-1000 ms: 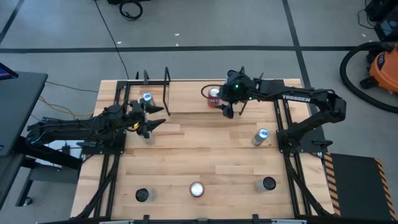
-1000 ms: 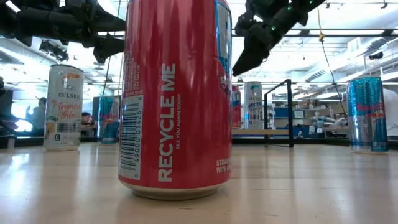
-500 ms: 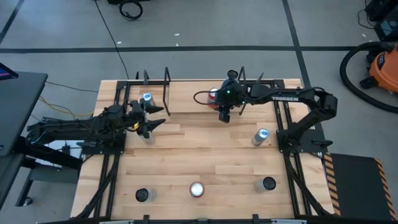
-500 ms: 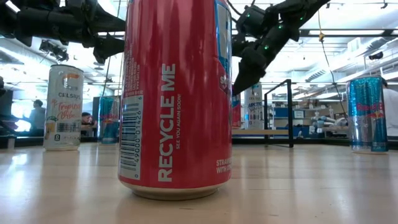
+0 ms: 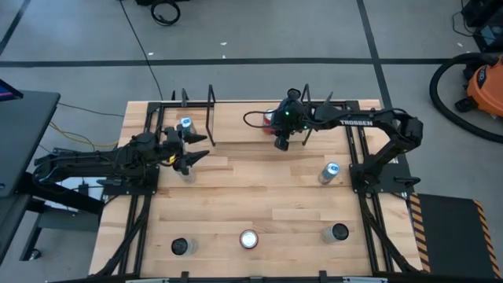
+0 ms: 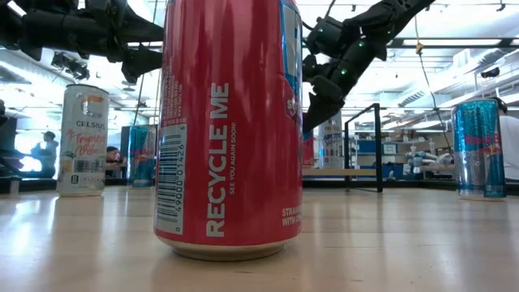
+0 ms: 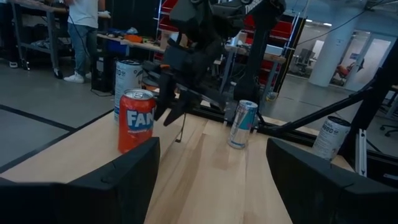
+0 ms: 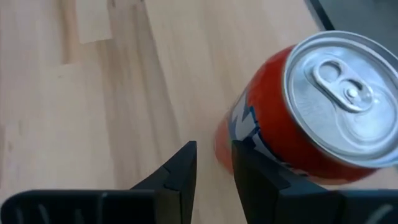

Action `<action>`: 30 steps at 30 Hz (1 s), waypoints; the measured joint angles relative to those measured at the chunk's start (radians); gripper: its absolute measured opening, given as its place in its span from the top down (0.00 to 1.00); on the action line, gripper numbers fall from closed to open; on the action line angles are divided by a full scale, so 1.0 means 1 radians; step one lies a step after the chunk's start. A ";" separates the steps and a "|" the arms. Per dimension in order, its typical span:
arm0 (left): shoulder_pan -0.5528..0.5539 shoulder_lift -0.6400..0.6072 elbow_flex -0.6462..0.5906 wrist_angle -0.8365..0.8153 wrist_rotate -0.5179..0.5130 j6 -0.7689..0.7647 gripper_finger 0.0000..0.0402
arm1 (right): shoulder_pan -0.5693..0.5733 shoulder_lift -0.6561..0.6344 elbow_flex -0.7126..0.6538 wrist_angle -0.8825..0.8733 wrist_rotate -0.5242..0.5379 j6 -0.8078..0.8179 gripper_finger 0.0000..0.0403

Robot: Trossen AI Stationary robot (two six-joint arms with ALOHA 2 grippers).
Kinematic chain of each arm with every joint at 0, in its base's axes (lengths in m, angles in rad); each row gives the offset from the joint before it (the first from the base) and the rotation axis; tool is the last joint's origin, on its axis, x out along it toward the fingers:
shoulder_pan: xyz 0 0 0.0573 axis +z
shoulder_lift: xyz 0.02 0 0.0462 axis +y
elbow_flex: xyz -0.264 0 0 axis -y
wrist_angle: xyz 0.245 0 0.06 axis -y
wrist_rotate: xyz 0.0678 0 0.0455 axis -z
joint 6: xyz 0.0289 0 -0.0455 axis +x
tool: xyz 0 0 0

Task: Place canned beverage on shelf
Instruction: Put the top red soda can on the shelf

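Note:
A red soda can (image 5: 269, 118) stands upright on its base at the table's far middle; it also shows in the right wrist view (image 8: 311, 112) and the left wrist view (image 7: 135, 121). My right gripper (image 5: 281, 141) points down just beside it on the near-right side, its fingers (image 8: 249, 168) a narrow gap apart with nothing between them. The shelf (image 5: 189, 118), a light-wood board between black rod uprights, stands at the far middle with a silver can (image 5: 185, 123) on it. My left gripper (image 5: 189, 153) waits open and empty near the shelf.
A blue-silver can (image 5: 330, 171) stands at the right. Three cans (image 5: 181, 247) (image 5: 248, 238) (image 5: 338, 233) stand along the near edge, and another can (image 5: 186, 171) stands under my left gripper. A person (image 7: 84, 28) stands in the room beyond the table.
My right gripper has moved a little toward the table's left and down, closing in on the red can. The can has stayed where it was.

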 joint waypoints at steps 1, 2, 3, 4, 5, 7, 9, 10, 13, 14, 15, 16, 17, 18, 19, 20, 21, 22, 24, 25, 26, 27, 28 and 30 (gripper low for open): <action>0.000 0.000 0.000 0.000 0.000 0.000 0.26 | -0.007 0.000 0.000 0.005 0.000 0.000 0.73; 0.000 0.000 0.000 0.000 0.000 0.000 0.26 | -0.012 0.000 0.000 0.014 0.000 0.000 0.73; 0.000 0.000 0.000 0.000 0.000 0.000 0.26 | -0.017 0.000 0.000 0.026 0.000 0.000 0.73; 0.000 0.000 0.000 0.000 0.000 0.000 0.26 | -0.022 0.000 0.000 0.039 0.000 0.000 0.73; 0.000 0.000 0.000 0.000 0.000 0.000 0.26 | -0.026 0.000 0.000 0.051 0.000 0.000 0.73; 0.000 0.000 0.000 0.000 0.000 0.000 0.26 | -0.036 0.000 0.000 0.061 0.000 0.000 0.73; 0.000 0.000 0.000 0.000 0.000 0.000 0.26 | -0.045 0.000 0.000 0.061 0.000 0.000 0.73; 0.000 0.000 0.000 0.000 0.000 0.000 0.26 | -0.049 0.000 0.000 0.061 0.000 0.000 0.73; 0.000 0.000 0.000 0.000 0.000 0.000 0.26 | -0.061 0.000 0.000 0.061 0.000 0.006 0.73; 0.000 0.000 0.000 0.000 0.000 0.000 0.26 | -0.065 0.000 0.000 0.061 0.000 0.007 0.73; 0.000 0.000 0.000 0.000 0.000 0.000 0.26 | -0.067 0.000 0.000 0.061 0.000 0.009 0.73; 0.000 0.000 0.000 0.000 0.000 0.000 0.26 | -0.070 0.000 0.000 0.061 0.000 0.010 0.73; 0.000 0.000 0.000 0.000 0.000 0.000 0.26 | -0.073 0.000 0.000 0.061 0.001 0.010 0.73; 0.000 0.000 0.000 0.000 0.000 0.000 0.26 | -0.075 0.000 0.000 0.061 0.002 0.011 0.73; 0.000 0.000 0.000 0.000 0.000 0.000 0.26 | -0.077 0.000 0.000 0.061 0.003 0.011 0.73; 0.000 0.000 0.000 0.001 0.000 0.000 0.26 | -0.079 0.000 0.000 0.061 0.002 0.018 0.73; 0.000 0.000 0.000 0.001 0.000 0.000 0.26 | -0.079 0.000 0.000 0.061 0.002 0.025 0.73; 0.000 0.000 0.000 0.001 0.000 0.000 0.26 | -0.080 0.000 0.000 0.061 -0.001 0.028 0.73; 0.000 0.000 0.000 0.001 0.000 0.000 0.26 | -0.079 0.000 0.000 0.067 -0.015 0.028 0.73; 0.000 0.000 0.000 0.001 0.000 0.000 0.26 | -0.077 0.000 0.000 0.076 -0.027 0.028 0.73; 0.000 0.000 0.000 0.001 0.000 0.000 0.26 | -0.073 0.000 0.001 0.085 -0.039 0.028 0.73; 0.000 0.000 0.000 0.001 0.000 0.000 0.26 | -0.069 0.000 0.001 0.093 -0.052 0.029 0.73; 0.000 0.000 0.000 0.001 0.000 0.000 0.26 | -0.062 0.000 0.001 0.096 -0.060 0.033 0.73; 0.000 0.000 0.000 0.001 0.000 0.002 0.26 | -0.048 0.000 0.001 0.095 -0.067 0.044 0.73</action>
